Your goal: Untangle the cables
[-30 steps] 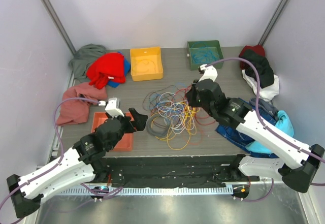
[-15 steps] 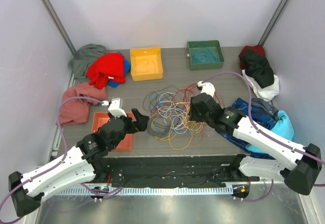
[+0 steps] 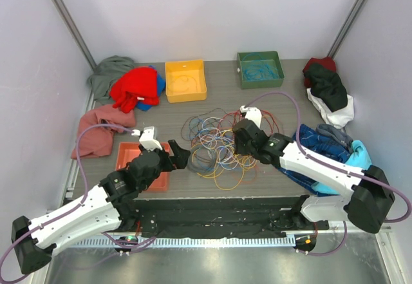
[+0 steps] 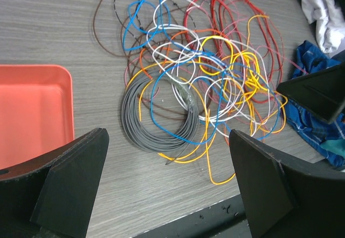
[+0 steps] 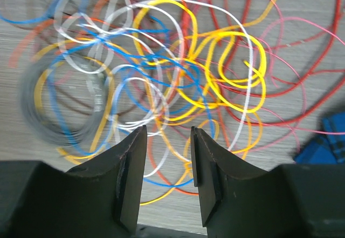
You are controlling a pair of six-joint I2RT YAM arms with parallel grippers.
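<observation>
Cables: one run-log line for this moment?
cables: tangled pile on table | left gripper: open, empty, left of pile | right gripper: open, empty, over pile | no strand gripped

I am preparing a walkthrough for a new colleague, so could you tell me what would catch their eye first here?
The tangled heap of thin red, yellow, blue, white and orange wires in the middle of the grey table stands out first, a grey wire coil at its near-left edge. The right gripper hangs over it with jaws apart, and a red cloth garment lies at the far left.
</observation>
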